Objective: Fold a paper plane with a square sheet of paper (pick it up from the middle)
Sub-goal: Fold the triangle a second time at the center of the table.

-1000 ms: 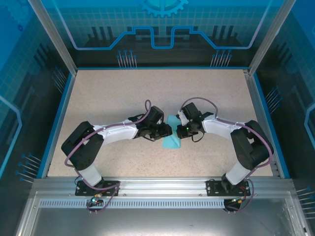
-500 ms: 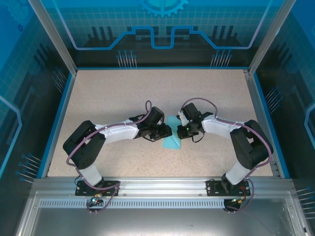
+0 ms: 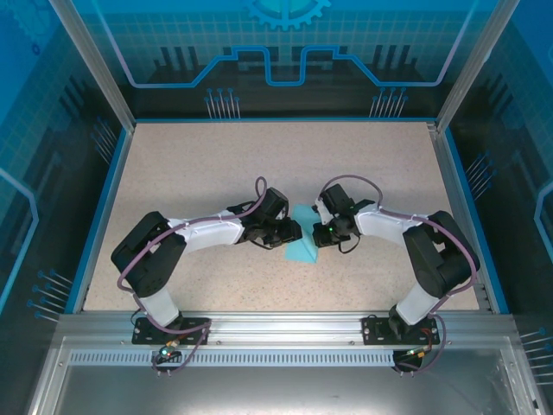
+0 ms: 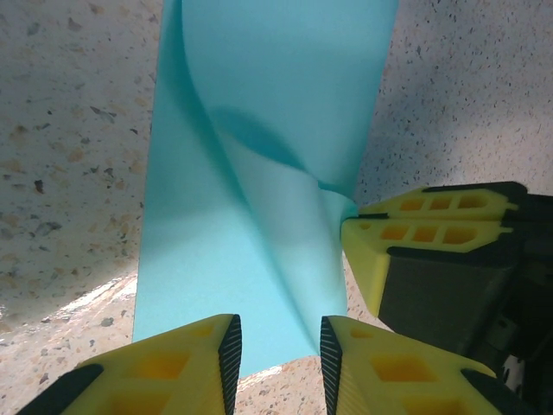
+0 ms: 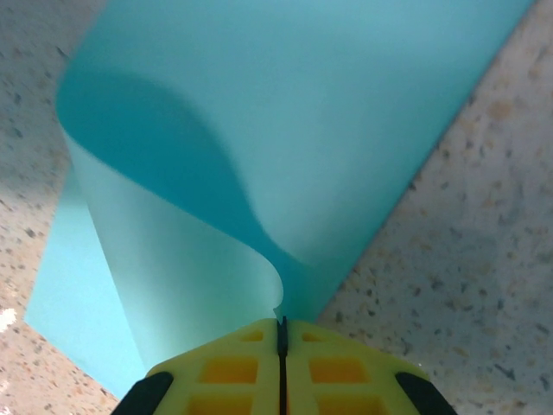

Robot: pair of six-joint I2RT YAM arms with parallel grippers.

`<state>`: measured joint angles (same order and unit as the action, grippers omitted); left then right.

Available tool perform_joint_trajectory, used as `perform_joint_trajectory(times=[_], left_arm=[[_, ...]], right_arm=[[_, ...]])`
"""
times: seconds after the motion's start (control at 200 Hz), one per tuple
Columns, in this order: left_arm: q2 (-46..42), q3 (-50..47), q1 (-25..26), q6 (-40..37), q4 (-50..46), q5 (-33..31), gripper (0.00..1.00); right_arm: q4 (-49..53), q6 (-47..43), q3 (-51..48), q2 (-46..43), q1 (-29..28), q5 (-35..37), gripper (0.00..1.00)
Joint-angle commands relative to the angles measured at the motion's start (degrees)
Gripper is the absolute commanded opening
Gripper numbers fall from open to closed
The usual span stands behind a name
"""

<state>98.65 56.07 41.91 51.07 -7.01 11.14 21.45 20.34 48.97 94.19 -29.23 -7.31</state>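
Right tool pinches the curled, smooth turquoise paper; left tool, narrowly parted, seemingly straddles its edge.

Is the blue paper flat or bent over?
Bent over: the shut right gripper pinches an edge of the square sheet of paper, which curls over itself.

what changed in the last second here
The right gripper eased slightly toward the near edge of the table. Nothing was grabbed or released. It stays shut on the curled-up edge of the square sheet of paper, and the left gripper stays open over the sheet.
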Motion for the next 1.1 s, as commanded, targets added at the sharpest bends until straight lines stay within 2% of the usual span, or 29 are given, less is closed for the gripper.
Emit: perform_joint_trajectory(times=[0.0,1.095], left_arm=[[0.9,0.9,0.7,0.2,-0.4,-0.1,0.33],[2.1,2.0,1.0,-0.4,-1.6,-0.1,0.32]], right_arm=[[0.2,0.7,-0.6,0.4,0.8,0.0,0.08],[2.7,-1.0,4.0,1.6,0.8,1.0,0.10]])
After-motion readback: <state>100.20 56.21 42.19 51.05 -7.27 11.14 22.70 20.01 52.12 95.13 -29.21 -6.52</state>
